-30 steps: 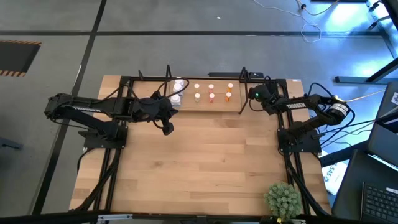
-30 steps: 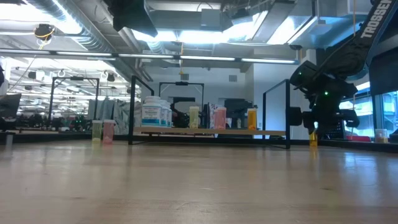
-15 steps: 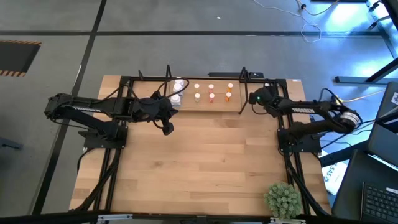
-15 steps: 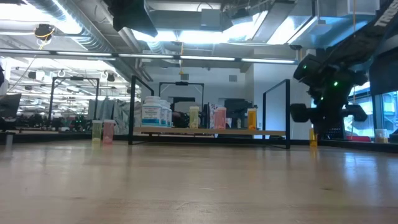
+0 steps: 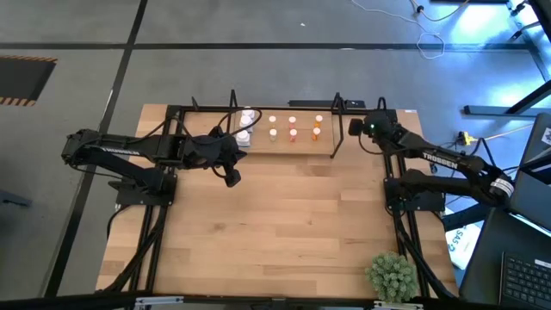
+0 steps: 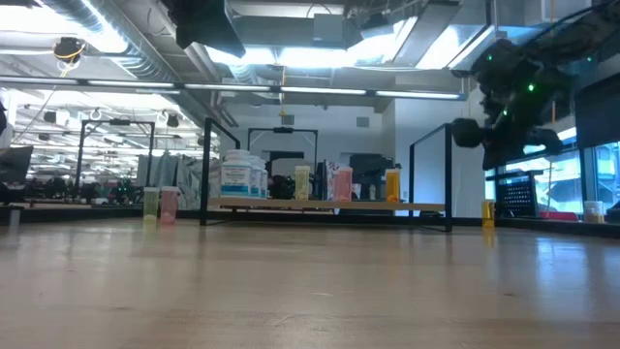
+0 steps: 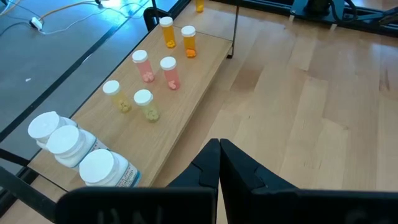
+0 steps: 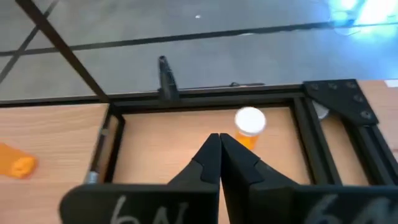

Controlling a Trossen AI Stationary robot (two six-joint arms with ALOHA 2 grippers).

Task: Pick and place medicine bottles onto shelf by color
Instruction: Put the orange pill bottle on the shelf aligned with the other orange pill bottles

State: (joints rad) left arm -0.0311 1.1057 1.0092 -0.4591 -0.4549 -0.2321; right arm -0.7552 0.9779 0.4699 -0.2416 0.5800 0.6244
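The shelf [image 5: 284, 129] stands at the far side of the wooden table [image 5: 284, 224], in the middle. On it the medicine bottles sit in groups. Three big white bottles [image 7: 68, 149] stand close together at the left end. Next come two pale yellow bottles [image 7: 127, 99], then two pink bottles [image 7: 155, 67], then two orange bottles [image 7: 178, 37] near the right end.

One more orange bottle [image 8: 249, 126] with a white cap stands on the table, outside the shelf, past its right end frame and near the far right corner. In the low view it shows as a small orange bottle right of the shelf.

The right gripper [image 8: 219, 155] hangs in the air near this bottle. Its two fingers are pressed together and hold nothing.

The left gripper [image 7: 219, 163] waits over the table just in front of the left end of the shelf. Its fingers are together too, with nothing between them.

A green bushy plant [image 5: 393, 277] sits at the near right corner of the table.
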